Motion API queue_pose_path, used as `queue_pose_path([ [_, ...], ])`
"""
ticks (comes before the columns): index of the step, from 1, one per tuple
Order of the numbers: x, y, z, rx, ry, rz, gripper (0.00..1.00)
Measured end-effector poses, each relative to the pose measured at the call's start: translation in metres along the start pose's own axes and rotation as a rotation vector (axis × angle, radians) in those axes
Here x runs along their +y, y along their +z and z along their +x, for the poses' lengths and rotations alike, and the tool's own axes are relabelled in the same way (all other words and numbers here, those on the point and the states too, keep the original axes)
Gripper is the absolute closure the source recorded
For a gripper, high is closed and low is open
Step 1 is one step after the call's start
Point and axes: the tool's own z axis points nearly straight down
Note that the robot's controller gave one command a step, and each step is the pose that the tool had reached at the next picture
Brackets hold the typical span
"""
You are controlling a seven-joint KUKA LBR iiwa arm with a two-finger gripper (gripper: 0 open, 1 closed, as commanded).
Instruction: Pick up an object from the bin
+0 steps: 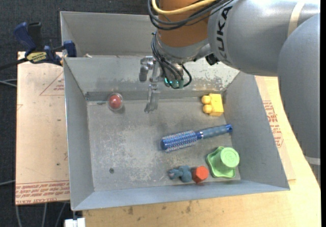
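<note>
My gripper hangs over the back middle of the bin, its tip close to the floor near the back wall. Nothing shows in it. A small red ball lies to its left by the back wall, a clear gap away. A yellow block with rounded studs sits to its right. In front of the gripper, a blue brush with a bristled head lies slanted on the floor.
A green flanged cap-like piece rests at the front right. Beside it lies a small grey-blue figure with an orange end. The arm with its orange dome and cables leans in over the back right.
</note>
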Motion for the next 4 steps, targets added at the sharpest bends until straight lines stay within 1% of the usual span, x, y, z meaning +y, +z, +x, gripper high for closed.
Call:
queue_pose_path([
  [1, -0.058, 0.071, 0.086, -0.001, -0.416, 0.002, 0.00],
  [2, -0.085, 0.140, 0.062, -0.002, -0.502, 0.001, 0.00],
  [3, -0.084, 0.137, 0.061, -0.005, -0.503, 0.000, 1.00],
  [4, -0.067, -0.053, 0.068, -0.015, -0.456, 0.002, 1.00],
])
